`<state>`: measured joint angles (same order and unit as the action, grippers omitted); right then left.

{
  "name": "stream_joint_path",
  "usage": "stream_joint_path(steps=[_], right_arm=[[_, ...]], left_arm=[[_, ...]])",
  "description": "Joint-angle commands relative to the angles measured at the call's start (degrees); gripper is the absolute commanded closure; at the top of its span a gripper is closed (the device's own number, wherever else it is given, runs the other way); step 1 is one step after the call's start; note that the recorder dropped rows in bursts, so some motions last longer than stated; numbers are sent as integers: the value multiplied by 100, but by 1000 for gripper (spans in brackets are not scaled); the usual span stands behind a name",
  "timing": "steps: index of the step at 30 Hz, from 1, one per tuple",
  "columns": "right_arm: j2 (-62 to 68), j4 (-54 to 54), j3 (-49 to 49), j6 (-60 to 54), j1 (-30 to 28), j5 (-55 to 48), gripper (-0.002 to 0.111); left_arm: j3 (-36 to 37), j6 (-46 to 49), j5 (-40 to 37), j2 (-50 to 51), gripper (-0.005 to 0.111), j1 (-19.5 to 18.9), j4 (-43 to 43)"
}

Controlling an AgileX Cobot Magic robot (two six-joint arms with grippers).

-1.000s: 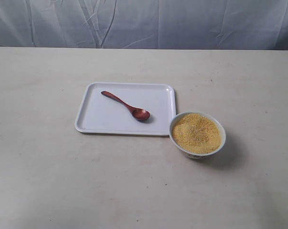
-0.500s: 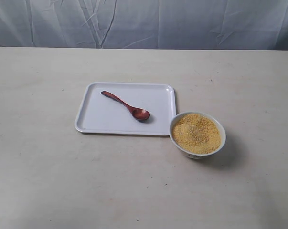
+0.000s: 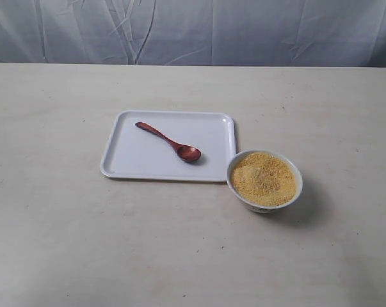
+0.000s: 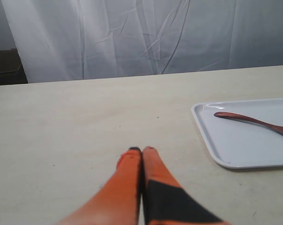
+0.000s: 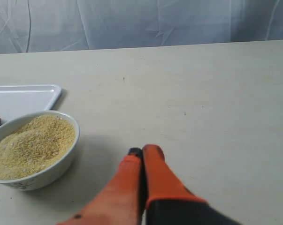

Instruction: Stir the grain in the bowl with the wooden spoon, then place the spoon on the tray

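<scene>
The dark reddish-brown wooden spoon (image 3: 170, 142) lies on the white tray (image 3: 128, 160), head toward the bowl. The small white bowl (image 3: 265, 181) stands just right of the tray's near corner, heaped with golden grain (image 3: 263, 178). Neither gripper shows in the exterior view. In the left wrist view my left gripper (image 4: 141, 150) is shut and empty, over bare table apart from the tray (image 4: 225, 140) and spoon (image 4: 254, 122). My right gripper (image 5: 143, 151) is shut and empty beside the bowl (image 5: 47, 171) of grain (image 5: 31, 145), not touching it.
A pale table (image 3: 193, 256) carries everything. A white creased curtain (image 3: 193, 32) hangs behind its far edge. A corner of the tray (image 5: 28, 96) shows behind the bowl in the right wrist view.
</scene>
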<state>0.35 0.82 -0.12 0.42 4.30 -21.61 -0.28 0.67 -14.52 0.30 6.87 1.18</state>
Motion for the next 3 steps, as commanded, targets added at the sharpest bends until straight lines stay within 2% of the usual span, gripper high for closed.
stream_joint_path(steps=[1,3], right_arm=[[-35,-39,12,-42,-31,71,108],[-35,-39,12,-42,-31,71,108]], left_arm=[[28,-8,59,-30,107,0,-7],[28,-8,59,-30,107,0,-7]])
